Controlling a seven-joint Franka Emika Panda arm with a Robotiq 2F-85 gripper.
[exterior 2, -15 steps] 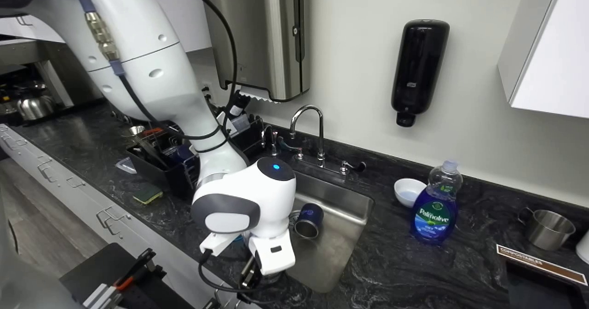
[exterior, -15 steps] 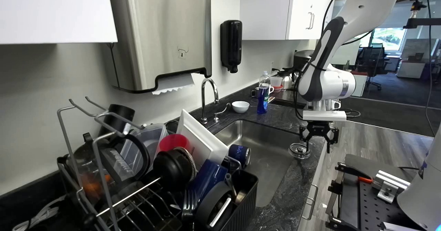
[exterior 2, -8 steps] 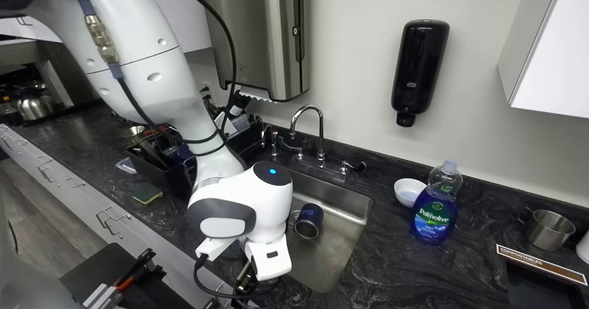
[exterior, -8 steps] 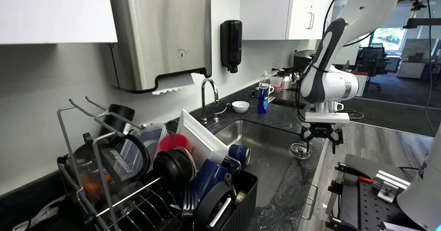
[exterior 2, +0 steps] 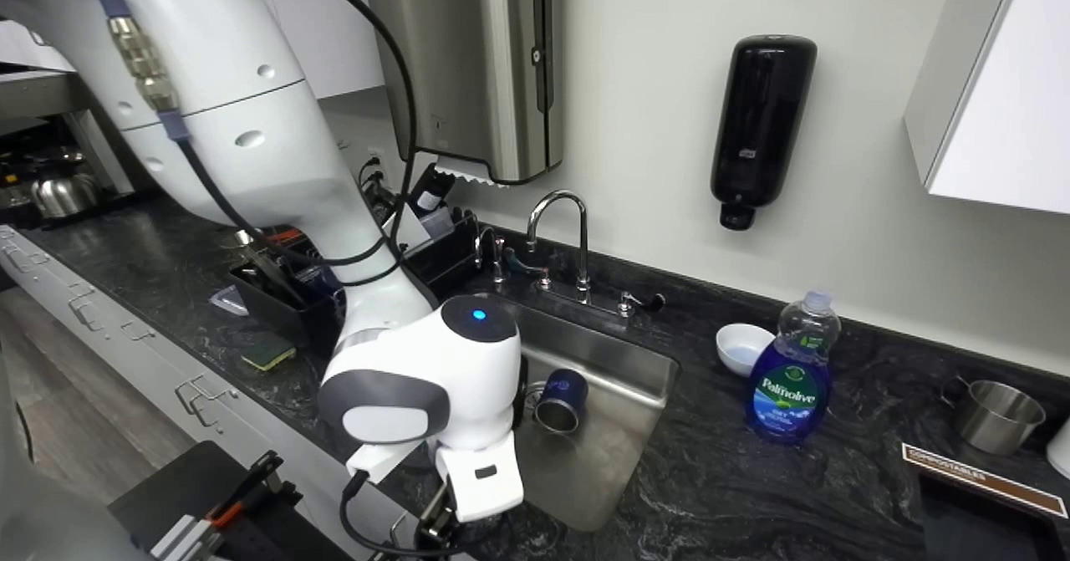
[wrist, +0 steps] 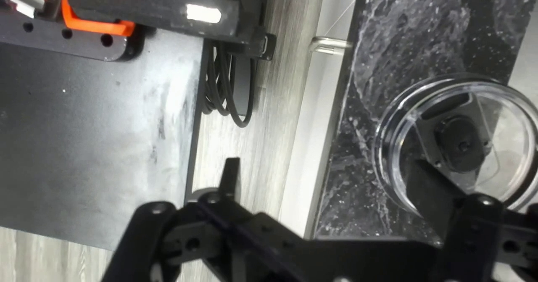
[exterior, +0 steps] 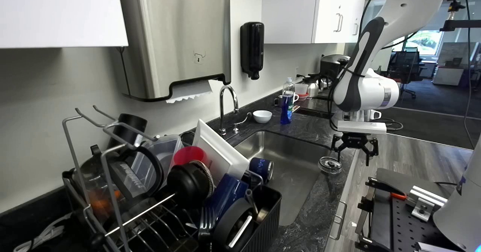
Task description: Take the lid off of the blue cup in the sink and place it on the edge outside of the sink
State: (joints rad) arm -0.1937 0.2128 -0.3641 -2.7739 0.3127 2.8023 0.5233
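Wrist view: we see the clear lid at frame rt, across the border of dark countertop & sink.
Gripper: btm of that frame, jaws spread wide; finger at rt overlaps lid, we can't tell if touching.
Blue cup: on its side in sink, just below ctr in an exterior view.
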